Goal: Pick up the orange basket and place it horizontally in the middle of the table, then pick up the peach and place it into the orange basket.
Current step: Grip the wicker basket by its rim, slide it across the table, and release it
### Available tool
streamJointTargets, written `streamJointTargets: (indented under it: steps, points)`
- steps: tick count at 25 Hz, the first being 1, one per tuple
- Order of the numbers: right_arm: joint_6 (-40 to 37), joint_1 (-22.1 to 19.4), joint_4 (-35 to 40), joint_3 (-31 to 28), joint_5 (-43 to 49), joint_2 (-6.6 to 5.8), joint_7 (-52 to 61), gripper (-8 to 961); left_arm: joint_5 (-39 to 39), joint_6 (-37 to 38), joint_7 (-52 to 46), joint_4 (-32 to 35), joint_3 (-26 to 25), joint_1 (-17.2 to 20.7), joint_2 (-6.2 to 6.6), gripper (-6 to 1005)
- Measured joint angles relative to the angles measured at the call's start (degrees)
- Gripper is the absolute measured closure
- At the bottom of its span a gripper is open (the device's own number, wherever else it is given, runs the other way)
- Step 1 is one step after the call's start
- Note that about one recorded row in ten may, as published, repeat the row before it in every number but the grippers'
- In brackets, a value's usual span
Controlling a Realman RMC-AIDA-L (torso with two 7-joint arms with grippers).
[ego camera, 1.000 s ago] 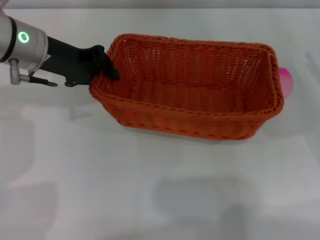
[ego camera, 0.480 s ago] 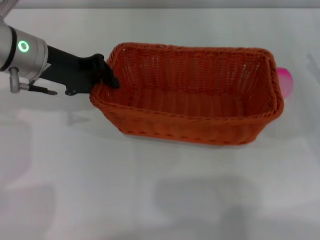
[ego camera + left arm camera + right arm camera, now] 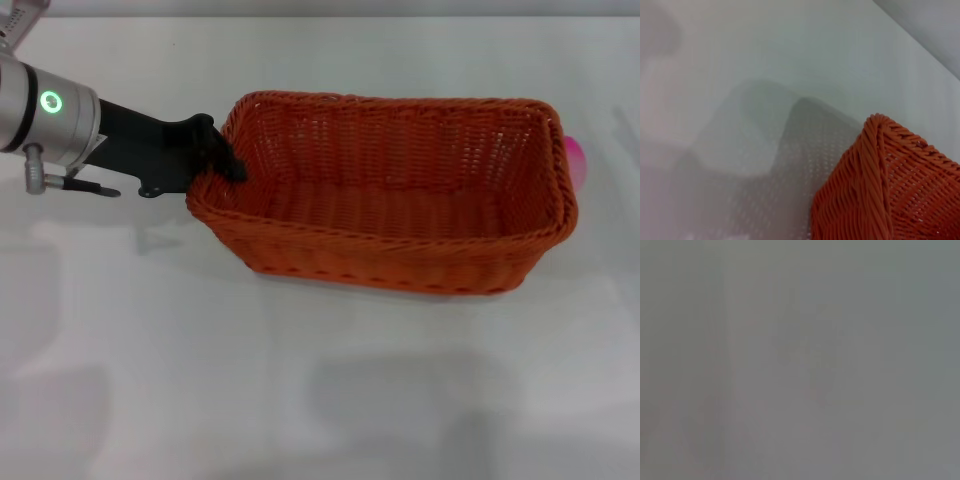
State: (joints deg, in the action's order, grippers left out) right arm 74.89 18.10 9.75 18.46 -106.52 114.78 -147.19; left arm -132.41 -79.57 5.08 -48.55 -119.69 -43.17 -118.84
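The orange basket (image 3: 390,190) lies lengthwise across the middle of the white table (image 3: 300,380), open side up. My left gripper (image 3: 218,160) is shut on the rim of its left short end. A corner of the basket (image 3: 890,190) fills one side of the left wrist view. The peach (image 3: 574,160) peeks out as a pink edge just behind the basket's right end, mostly hidden by the wall. My right gripper does not appear in any view.
The left arm (image 3: 60,115) reaches in from the left edge. White tabletop stretches in front of the basket. The right wrist view is a plain grey blur.
The basket has shifted slightly right and turned to lie more level across the table, covering more of the peach. The left gripper kept its hold and moved with it.
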Motion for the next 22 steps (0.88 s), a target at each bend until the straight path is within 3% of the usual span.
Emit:
streamJointTargets:
  steps: [19,21,22]
  points:
    - [-0.19,0.00,0.00,0.00,0.00,0.01,-0.56,96,2.36,0.28,2.86,2.57,-0.01,-0.42,0.12,687]
    - [-0.18,0.01,-0.01,0.00,0.00,0.01,-0.70,96,2.60,0.11,3.12,2.60,0.02,-0.42,0.11,553]
    - [-0.18,0.01,-0.04,0.00,0.00,0.01,-0.72,96,2.63,0.02,3.29,2.60,0.07,-0.42,0.11,550]
